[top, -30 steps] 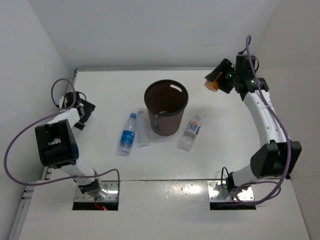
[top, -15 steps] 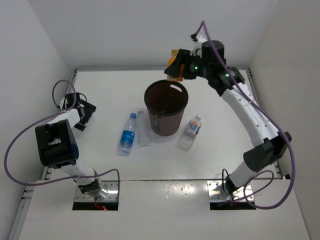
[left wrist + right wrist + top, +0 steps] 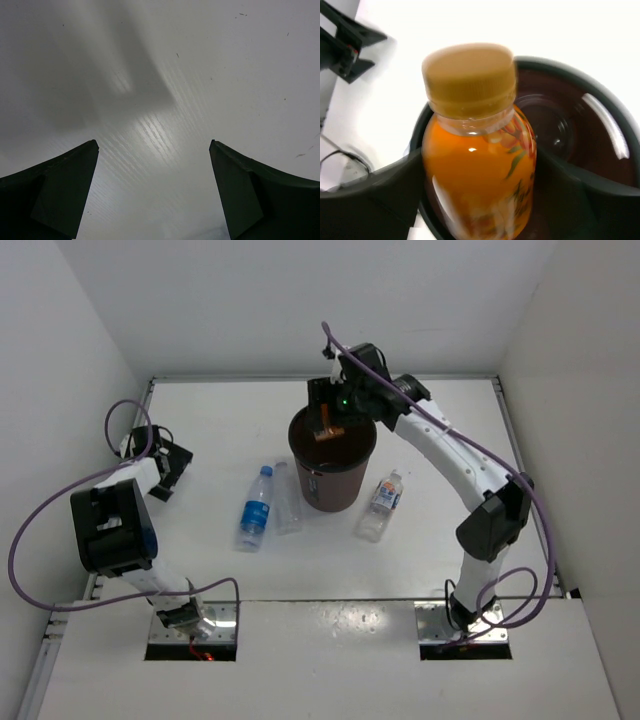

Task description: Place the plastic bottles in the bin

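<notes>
The short orange bottle (image 3: pixel 475 165) hangs cap-up over the mouth of the dark brown bin (image 3: pixel 600 85), its lower part blurred. My right gripper (image 3: pixel 479 157) stands open around it, a finger close on each side. From above, the right gripper (image 3: pixel 328 418) and orange bottle (image 3: pixel 326 430) sit over the bin (image 3: pixel 335 490). Three plastic bottles lie on the table: a blue-capped one (image 3: pixel 254 508) and a plain clear one (image 3: pixel 286 502) left of the bin, a white-labelled one (image 3: pixel 381 504) to its right. My left gripper (image 3: pixel 170 468) is open and empty at the far left.
The left wrist view shows only bare white table between the left gripper's (image 3: pixel 154 145) fingers. White walls close in the table on the left, back and right. The right arm (image 3: pixel 470 465) arches over the table to the right of the bin.
The right arm has swung left from the back right corner, carrying the orange bottle over the bin, and its jaws have opened. The left arm has not moved.
</notes>
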You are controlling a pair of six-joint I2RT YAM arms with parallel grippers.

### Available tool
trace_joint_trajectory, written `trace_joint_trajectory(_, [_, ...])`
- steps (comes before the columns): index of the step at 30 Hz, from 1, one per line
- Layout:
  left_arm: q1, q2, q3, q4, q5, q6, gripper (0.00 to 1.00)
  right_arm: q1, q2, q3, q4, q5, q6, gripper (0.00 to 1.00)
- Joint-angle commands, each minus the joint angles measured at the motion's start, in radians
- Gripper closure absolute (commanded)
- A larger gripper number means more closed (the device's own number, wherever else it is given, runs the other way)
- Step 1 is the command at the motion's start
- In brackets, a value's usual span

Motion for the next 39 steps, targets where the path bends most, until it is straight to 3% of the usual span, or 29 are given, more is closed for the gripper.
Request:
trace_joint_trajectory(1, [0.013,-0.008,0.006,0.023,0.016,0.005,0.0,0.003,0.002,0.136,-0.036,0.077,-0.035,0.1])
trace_joint_trajectory(3, [0.013,-0.008,0.006,0.023,0.016,0.005,0.0,0.003,-0.011,0.185,-0.046,0.078,-0.035,0.07])
trace_joint_trajectory(4, [0.013,-0.008,0.006,0.023,0.016,0.005,0.0,0.003,-0.024,0.186,-0.027,0.078,-0.035,0.0])
trace_joint_trajectory(8, [0.013,-0.008,-0.003,0.023,0.025,0.005,0.0,-0.017,-0.096,0.196,0.037,0.088,-0.009,0.0])
trace_joint_trajectory(12, [0.013,-0.008,-0.003,0.023,0.025,0.005,0.0,-0.017,-0.172,0.197,0.037,0.259,0.029,0.0])
trace_joint_trajectory(13, [0.013,0.001,-0.003,0.023,0.025,0.005,0.0,-0.026,-0.205,0.165,0.059,0.312,0.074,0.0])
trace_joint_trajectory(17, [0.013,0.001,-0.003,0.032,0.034,-0.004,0.0,-0.06,-0.45,-0.229,0.265,0.476,0.172,0.0])
trace_joint_trajectory(20, [0.013,0.001,-0.003,0.032,0.034,-0.004,0.0,-0.129,-0.55,-0.348,0.22,0.538,0.373,0.0])
trace_joint_trajectory(25, [0.013,0.001,-0.003,0.041,0.043,-0.013,0.0,-0.317,-0.597,-0.573,0.131,0.368,0.618,0.0])
trace_joint_trajectory(27, [0.013,0.001,-0.012,0.05,0.043,-0.022,0.0,-0.43,-0.648,-0.809,0.201,0.168,0.744,0.0])
trace_joint_trajectory(29, [0.013,0.001,-0.013,0.05,0.052,-0.022,0.0,-0.518,-0.638,-0.914,0.227,0.017,0.758,0.0])
trace_joint_trajectory(33, [0.013,0.001,-0.022,0.06,0.052,-0.031,0.0,-0.563,-0.542,-0.939,0.217,-0.145,0.698,0.03])
trace_joint_trajectory(39, [0.013,0.001,-0.045,0.069,0.052,-0.032,0.0,-0.503,-0.489,-1.069,0.309,-0.225,0.721,0.0])
